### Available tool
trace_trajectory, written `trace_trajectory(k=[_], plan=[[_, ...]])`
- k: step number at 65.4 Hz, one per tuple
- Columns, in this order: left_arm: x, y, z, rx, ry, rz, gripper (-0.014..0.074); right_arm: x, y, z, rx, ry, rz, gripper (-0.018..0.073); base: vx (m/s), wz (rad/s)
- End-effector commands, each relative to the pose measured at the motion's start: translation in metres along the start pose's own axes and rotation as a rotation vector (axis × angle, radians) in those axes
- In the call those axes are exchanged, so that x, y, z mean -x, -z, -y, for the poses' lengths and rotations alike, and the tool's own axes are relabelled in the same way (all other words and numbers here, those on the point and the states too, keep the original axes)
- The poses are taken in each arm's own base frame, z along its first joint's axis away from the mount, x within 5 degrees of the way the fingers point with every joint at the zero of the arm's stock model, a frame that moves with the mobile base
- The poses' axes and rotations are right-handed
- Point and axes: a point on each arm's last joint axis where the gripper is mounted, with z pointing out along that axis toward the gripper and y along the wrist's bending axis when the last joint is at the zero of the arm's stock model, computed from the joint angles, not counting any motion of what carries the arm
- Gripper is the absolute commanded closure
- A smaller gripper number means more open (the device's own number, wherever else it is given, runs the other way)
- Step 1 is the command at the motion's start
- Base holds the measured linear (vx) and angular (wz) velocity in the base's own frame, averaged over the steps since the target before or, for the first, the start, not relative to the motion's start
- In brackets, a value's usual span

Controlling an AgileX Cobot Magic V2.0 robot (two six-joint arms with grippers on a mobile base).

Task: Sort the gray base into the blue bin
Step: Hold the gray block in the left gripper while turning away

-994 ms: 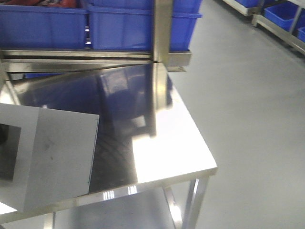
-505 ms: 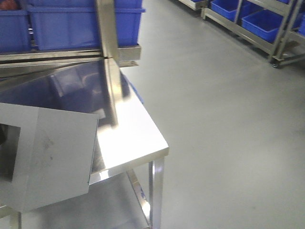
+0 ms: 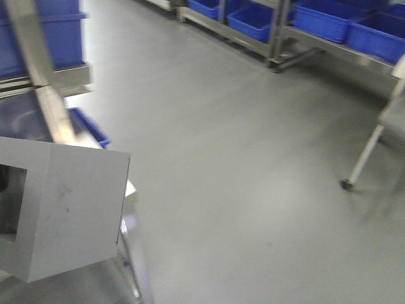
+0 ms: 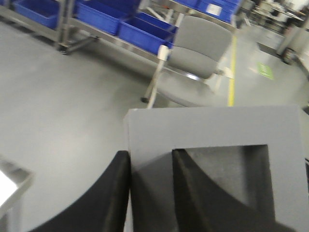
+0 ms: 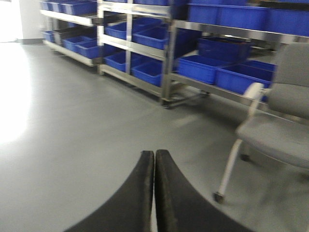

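**Robot Turned Right While Gray Base Stayed Clamped**

Since the earlier frame, the steel table (image 3: 19, 117) had slipped to the far left of the front view, baring gray floor and racks (image 3: 276, 38) of blue bins (image 3: 253, 19). The gray base (image 3: 63, 215) hung low left, one wall pinched by the left gripper (image 4: 150, 158), one finger inside its window. The right gripper (image 5: 154, 155) was pressed closed on nothing, facing a gray chair (image 5: 285, 121).

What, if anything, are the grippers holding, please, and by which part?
The left gripper holds the gray base, clamped across the frame wall beside its square window. The right gripper is shut and holds nothing.
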Motion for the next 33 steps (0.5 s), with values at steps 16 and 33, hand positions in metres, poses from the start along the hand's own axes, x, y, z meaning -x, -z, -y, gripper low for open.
trace_trajectory(k=[16, 33], plan=[[0.0129, 0.0035, 0.0078, -0.069, -0.009, 0.089, 0.0594, 0.0031, 0.0006, -0.0006, 0.003, 0.015, 0.077, 0.0568, 0.03, -0.84], [0.0129, 0.0035, 0.0078, -0.069, -0.009, 0.089, 0.0594, 0.0031, 0.0006, -0.0006, 0.003, 0.015, 0.077, 0.0568, 0.08, -0.86]])
